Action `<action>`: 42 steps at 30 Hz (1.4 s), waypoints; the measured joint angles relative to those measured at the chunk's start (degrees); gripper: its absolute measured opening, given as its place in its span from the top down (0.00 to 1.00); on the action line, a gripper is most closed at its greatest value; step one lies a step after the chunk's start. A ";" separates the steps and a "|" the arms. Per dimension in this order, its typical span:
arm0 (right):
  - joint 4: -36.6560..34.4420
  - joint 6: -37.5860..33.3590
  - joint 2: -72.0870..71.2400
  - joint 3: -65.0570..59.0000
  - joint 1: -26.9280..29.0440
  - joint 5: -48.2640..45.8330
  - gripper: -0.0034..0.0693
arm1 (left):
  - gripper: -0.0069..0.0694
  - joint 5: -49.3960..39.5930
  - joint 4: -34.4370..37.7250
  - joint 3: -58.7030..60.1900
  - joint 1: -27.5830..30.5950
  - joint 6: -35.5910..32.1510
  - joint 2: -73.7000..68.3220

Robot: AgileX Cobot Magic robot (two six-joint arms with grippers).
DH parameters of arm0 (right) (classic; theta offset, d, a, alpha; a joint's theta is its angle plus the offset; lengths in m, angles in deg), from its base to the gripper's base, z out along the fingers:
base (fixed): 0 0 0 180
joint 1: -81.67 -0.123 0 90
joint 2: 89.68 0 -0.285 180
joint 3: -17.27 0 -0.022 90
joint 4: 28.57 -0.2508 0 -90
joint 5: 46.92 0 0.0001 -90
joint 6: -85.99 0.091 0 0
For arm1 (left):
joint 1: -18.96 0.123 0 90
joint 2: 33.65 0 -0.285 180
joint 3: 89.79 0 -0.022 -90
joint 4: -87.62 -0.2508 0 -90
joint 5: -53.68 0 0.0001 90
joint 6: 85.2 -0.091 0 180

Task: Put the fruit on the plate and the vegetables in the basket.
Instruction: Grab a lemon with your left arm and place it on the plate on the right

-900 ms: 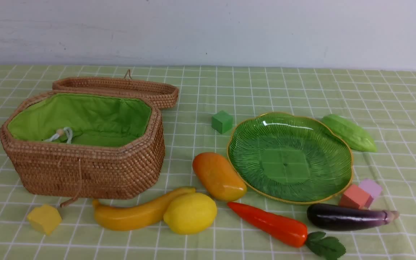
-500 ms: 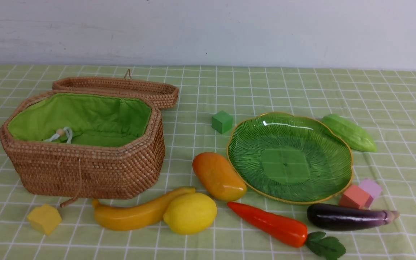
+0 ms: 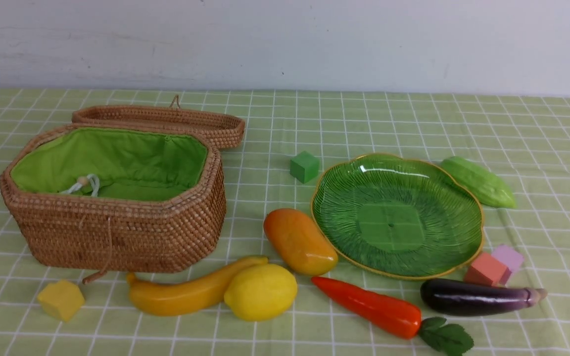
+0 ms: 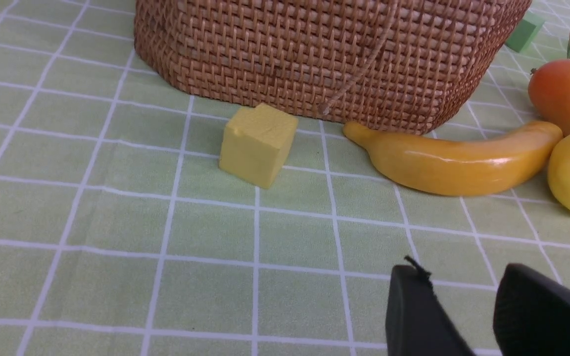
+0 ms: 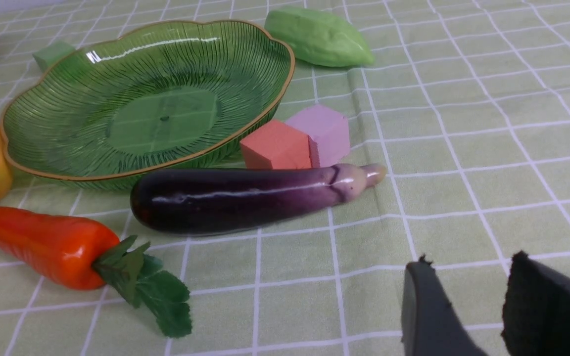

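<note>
1. Checked pale green cloth (image 3: 413, 118) covers the table below a white wall (image 3: 314, 39); seen from the front, the basket (image 3: 117, 237) stands at the left with its lid (image 3: 166, 121) folded back behind it, and a string with a bead (image 3: 83, 182) lies on the green lining (image 3: 131, 158); the plate (image 3: 397, 217) sits right of centre. The mango (image 3: 300, 241) lies on the cloth just beside the plate's near-left rim; the banana (image 3: 186, 294) and the lemon (image 3: 260, 291) lie touching each other in front of the basket. The carrot (image 3: 369, 306) lies in front of the plate, its leaves (image 3: 446, 336) toward the right; the eggplant (image 3: 473, 296) lies to the carrot's right; the gourd (image 3: 478, 181) lies just beside the plate's far-right rim; a green block (image 3: 304, 166) sits off the plate's far-left rim.
2. From the left wrist, the left gripper (image 4: 460, 272) hangs over the cloth with its jaws spread and only cloth showing between them; a yellow block (image 4: 258, 144) sits near the basket's wall, beside the banana's tip; lemon and mango show at the edge.
3. From the right wrist, the right gripper (image 5: 470, 262) hangs with its jaws spread over bare cloth, apart from the eggplant lying crosswise beyond it; an orange block (image 5: 275, 146) and a pink block (image 5: 322, 131) touch each other between eggplant and plate; the carrot lies beside the eggplant's rounded end.
</note>
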 joint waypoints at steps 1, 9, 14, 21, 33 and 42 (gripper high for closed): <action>0.00 0.00 0.00 0.00 0.00 0.00 0.62 | 0.60 0.00 0.00 0.00 0.00 0.00 0.00; 0.00 0.00 0.00 0.00 0.00 0.00 0.62 | 0.60 2.29 -0.11 0.00 0.00 -0.19 0.00; 0.00 0.00 0.00 0.00 0.00 0.00 0.62 | 0.60 6.69 1.07 0.00 0.00 -0.19 0.00; 0.00 0.00 0.00 0.00 0.00 0.00 0.62 | 0.60 10.84 8.58 0.00 0.00 -0.19 0.00; 0.00 0.00 0.00 0.00 0.00 0.64 0.62 | 0.60 24.33 30.78 0.00 0.00 -0.19 0.00; -12.81 6.82 0.00 -0.46 0.00 14.33 0.62 | 0.64 22.60 38.82 -2.96 0.00 -1.33 0.00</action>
